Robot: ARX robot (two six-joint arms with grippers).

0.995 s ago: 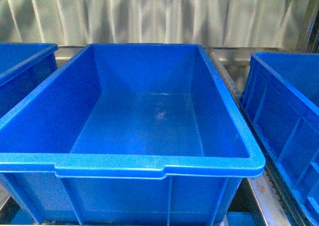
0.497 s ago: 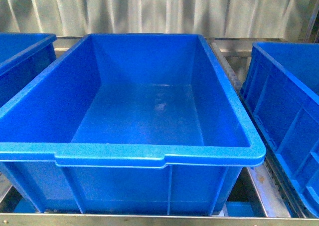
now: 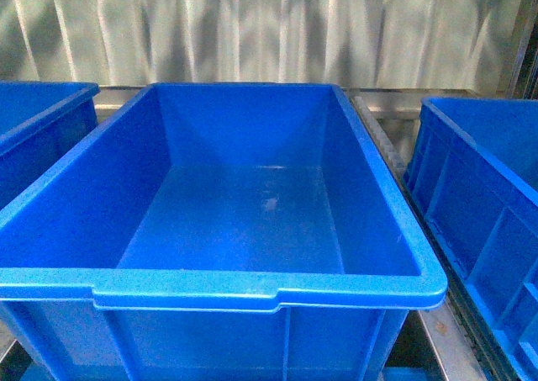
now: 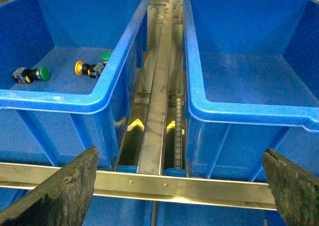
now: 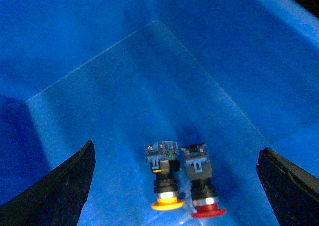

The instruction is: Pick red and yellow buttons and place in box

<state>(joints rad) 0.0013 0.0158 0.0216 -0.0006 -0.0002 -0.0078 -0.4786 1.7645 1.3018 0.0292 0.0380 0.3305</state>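
Since half a second earlier, the front view had dipped, the big blue box sitting lower in frame. Left tool hung spread above the steel rails between two bins; right tool was spread over the yellow button and red button, lying side by side on a blue bin floor.

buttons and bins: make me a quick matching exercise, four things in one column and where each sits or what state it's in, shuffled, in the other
Things
1. red button
2. yellow button
3. green button
4. middle box

Places or states
A. in the left wrist view's left bin
B. nothing lying inside it
C. lying directly beside the red one
D. between the yellow one and a bin wall

Pairs: 1-D, 2-C, 3-A, 4-B
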